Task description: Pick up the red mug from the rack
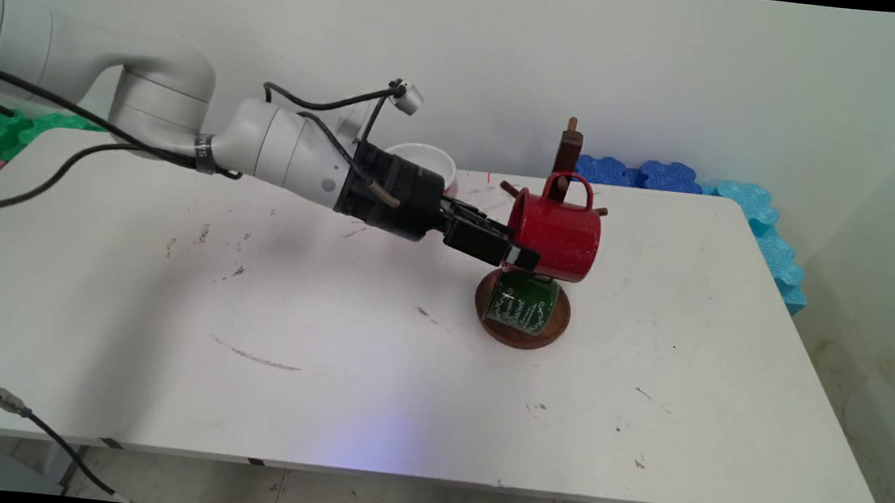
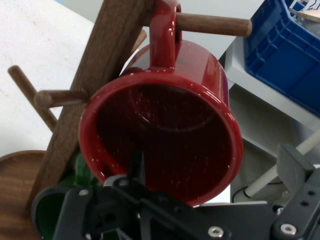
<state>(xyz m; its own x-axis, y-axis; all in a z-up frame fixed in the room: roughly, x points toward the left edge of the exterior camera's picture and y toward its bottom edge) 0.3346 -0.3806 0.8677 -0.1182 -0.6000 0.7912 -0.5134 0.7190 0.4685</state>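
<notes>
gripper [image 1: 514,255] pinches the lower rim of the red mug [image 1: 558,233], one finger inside the mouth; its handle hangs on a peg of the wooden mug tree [image 1: 568,150]. mug looks like enamelled metal: light, rigid, glossy, likely slippery, so the rim grip suits it.

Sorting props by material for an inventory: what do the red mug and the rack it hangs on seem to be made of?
The glossy red mug looks like enamelled metal: thin rolled rim, sharp highlights, fine speckling inside; glazed ceramic is possible. The brown pegged mug rack looks like wood with a matte finish: visible grain on its post, pegs and round base.
</notes>
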